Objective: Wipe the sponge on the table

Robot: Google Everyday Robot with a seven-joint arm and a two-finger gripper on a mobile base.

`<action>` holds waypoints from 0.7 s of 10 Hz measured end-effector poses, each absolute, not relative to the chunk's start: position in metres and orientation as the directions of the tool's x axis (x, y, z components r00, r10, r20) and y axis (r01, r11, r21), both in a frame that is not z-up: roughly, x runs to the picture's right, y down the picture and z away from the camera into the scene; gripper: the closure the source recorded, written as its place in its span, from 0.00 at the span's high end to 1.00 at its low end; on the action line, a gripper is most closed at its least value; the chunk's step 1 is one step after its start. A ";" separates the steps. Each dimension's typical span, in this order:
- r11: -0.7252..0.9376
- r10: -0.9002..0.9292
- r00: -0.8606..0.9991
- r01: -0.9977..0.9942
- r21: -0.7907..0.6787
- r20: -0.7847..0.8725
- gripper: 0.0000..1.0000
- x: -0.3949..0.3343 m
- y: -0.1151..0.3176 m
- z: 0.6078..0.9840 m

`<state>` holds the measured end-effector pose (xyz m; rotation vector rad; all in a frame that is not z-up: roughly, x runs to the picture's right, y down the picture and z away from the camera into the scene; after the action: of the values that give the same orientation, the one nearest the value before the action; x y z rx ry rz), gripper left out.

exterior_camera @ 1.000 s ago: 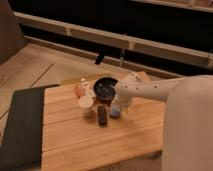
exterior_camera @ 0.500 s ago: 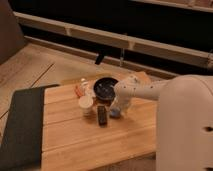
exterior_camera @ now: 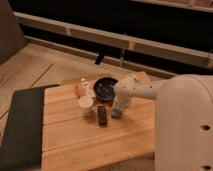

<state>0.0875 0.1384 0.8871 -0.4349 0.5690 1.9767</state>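
while the gripper [exterior_camera: 119,106] hangs low over the table [exterior_camera: 75,136], sponge [exterior_camera: 116,114] just beneath it, grip unclear

Light wood for the table [exterior_camera: 75,145]: wide honey-coloured planks, smooth, with a soft satin sheen and visible seams. Dark grey mat [exterior_camera: 22,125] along its left side, matt and cloth-like. Pale blue-grey sponge [exterior_camera: 116,114], soft and dull in look, just right of a black-brown bar [exterior_camera: 102,116] with a matt face. Black bowl [exterior_camera: 105,87] behind, faintly glossy. Small white cup [exterior_camera: 86,102], smooth. White arm [exterior_camera: 145,90] and gripper [exterior_camera: 119,104], low at the sponge, in a smooth, hard, plastic-like shell with mild gloss.
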 end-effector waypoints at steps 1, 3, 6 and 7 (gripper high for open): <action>-0.394 0.725 -0.439 -0.896 0.203 -0.530 0.00 0.085 0.140 0.884; -0.390 0.721 -0.437 -0.897 0.206 -0.537 0.00 0.083 0.144 0.871; -0.379 0.707 -0.475 -0.880 0.286 -0.524 0.00 0.120 0.152 0.857; -0.382 0.693 -0.502 -0.865 0.326 -0.518 0.00 0.139 0.155 0.856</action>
<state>0.1392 0.1553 0.8563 -0.3655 0.7003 1.9983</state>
